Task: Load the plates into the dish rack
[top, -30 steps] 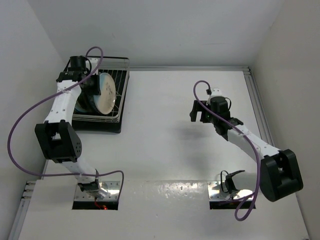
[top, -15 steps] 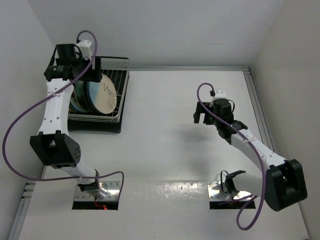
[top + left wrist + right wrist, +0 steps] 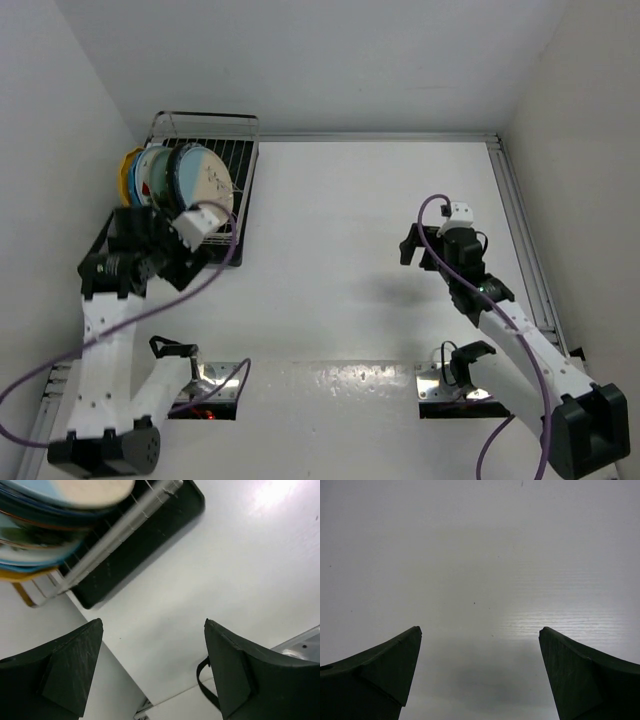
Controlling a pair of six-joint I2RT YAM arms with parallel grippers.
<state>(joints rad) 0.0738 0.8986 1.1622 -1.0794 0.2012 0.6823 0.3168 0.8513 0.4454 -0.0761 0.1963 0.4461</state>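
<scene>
The dish rack (image 3: 236, 150) stands at the far left corner, silver wire over a black drain tray (image 3: 135, 550). Several plates (image 3: 190, 180) stand upright in it, a yellow one (image 3: 128, 170) at the left end and a blue-and-cream one (image 3: 208, 178) at the right end; their lower edges (image 3: 55, 495) show in the left wrist view. My left gripper (image 3: 165, 255) (image 3: 152, 625) hangs open and empty over the table, just in front of the rack. My right gripper (image 3: 420, 247) (image 3: 480, 630) is open and empty above bare table at the right.
The white side wall (image 3: 60, 200) runs close along the rack's left side. A metal rail (image 3: 520, 220) borders the table on the right. Two arm mounting plates (image 3: 215, 380) (image 3: 445, 382) sit at the near edge. Purple cables loop off both arms.
My left gripper has opened and drawn back from the rack toward the near edge, leaving the blue-and-cream plate standing there. My right arm has drawn back toward the near right.
</scene>
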